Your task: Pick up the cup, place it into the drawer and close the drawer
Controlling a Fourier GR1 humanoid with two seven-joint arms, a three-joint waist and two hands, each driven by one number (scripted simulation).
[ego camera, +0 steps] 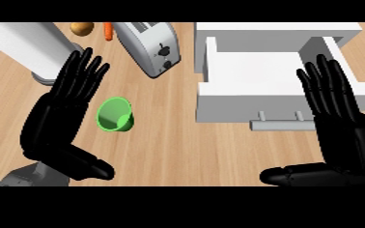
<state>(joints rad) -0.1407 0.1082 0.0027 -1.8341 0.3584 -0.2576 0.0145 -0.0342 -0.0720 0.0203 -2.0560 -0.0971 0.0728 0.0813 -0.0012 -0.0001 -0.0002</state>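
Hands flat, fingers straight: left hand [61, 111] beside green cup [115, 115], right hand [335, 116] over open drawer [249, 101]

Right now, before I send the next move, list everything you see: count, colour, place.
cup: one, green, on the counter beside the left hand
drawer: one, white, open, right half of the view
toaster: one, silver, upper middle, left of the drawer
round item: one, yellow-brown, top edge
carrot-like item: one, orange, between round item and toaster
tall appliance: one, white and grey, top left, cut off
counter: one, light wood
left hand: one, black, open, left side
right hand: one, black, open, at the drawer's right side
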